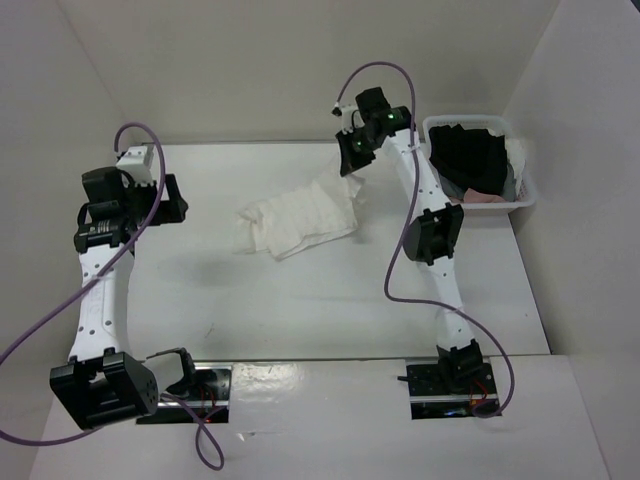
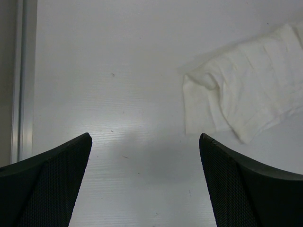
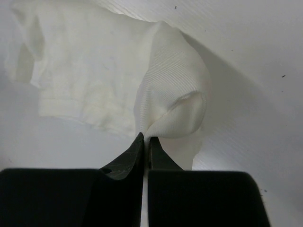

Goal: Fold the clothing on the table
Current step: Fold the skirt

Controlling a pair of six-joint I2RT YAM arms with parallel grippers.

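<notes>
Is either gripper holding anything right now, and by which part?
The right gripper pinches the clothing at a raised fold of its edge; the left gripper holds nothing.

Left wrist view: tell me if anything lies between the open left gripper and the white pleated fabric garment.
Nothing visible does. Only bare white flat tabletop separates the left gripper from the white pleated fabric garment. The right gripper is shut on its edge.

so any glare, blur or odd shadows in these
left wrist: soft glare on the table near bottom centre; right wrist: raised fold of the clothing throws a grey shadow to its right; top external: even light, nothing blurred
</notes>
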